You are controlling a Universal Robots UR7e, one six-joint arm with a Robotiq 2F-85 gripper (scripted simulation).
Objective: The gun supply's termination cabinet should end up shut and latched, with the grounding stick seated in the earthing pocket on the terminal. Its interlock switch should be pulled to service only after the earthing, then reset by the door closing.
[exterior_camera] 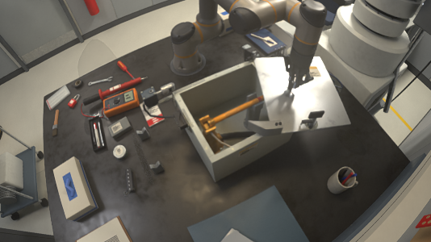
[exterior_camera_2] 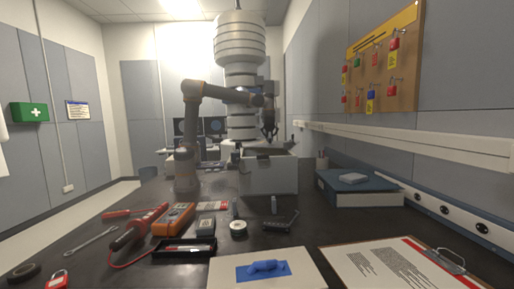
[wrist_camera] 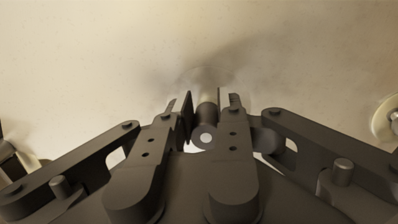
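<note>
The grey termination cabinet (exterior_camera: 226, 125) stands mid-table with its top open. Its door (exterior_camera: 300, 94) swings out flat to the right. I grip the small door knob (wrist_camera: 205, 121) in my closed gripper (exterior_camera: 291, 89), above the door's middle. The orange grounding stick (exterior_camera: 232, 113) lies slanted inside the cabinet, its yellow end (exterior_camera: 206, 123) low near the left wall. A dark latch handle (exterior_camera: 312, 117) sits near the door's free edge. A grey bracket (exterior_camera: 264, 126) hangs at the door's near corner. I cannot make out the interlock switch.
The large white insulator column (exterior_camera: 375, 32) rises just behind the door. Tools lie to the left: an orange multimeter (exterior_camera: 120, 101), a red probe (exterior_camera: 121, 86), a padlock (exterior_camera: 73, 101). A cup of pens (exterior_camera: 342, 180) stands front right.
</note>
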